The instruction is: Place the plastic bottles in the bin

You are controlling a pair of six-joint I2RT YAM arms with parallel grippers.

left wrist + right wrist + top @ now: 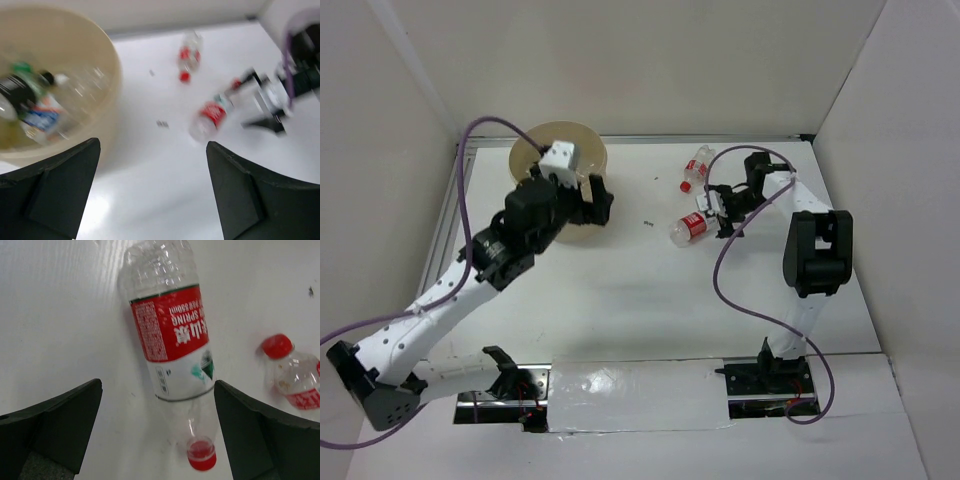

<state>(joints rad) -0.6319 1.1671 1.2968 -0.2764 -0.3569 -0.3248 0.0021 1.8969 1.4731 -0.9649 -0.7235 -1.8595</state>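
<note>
Most of the job is looking done. The bin (109,75) is sitting just beyond the left gripper (152,146), outside the finger on the left of its wrist view. Several bottles (30,100) are lying heaped inside it, one green-capped and one dark-labelled among them, though blur is hiding the exact count. This gripper's fingers (60,185) are standing wide apart with only bare table (150,210) showing between them, so the left arm is carrying nothing.

Two bottles are lying outside the bin, both near the right gripper (158,385). The red-labelled bottle (172,340) is lying on its side directly between that gripper's spread fingers (55,425). Its red cap is pointing back toward the wrist and its clear base is reaching out past the fingertips. White table is showing on either side of it, so the fingers are bracketing it rather than gripping it. The second bottle (295,375), also red-capped, is lying just outside the finger on the right of that view, apart from the first.

By my reading, what is remaining is these two bottles — the right gripper is lined up to close on the one between its fingers and carry it across to the bin, and the second is needing the same trip after it. A round, slick bottle lying loose like this is likely to roll if one finger is meeting it before the other.
</note>
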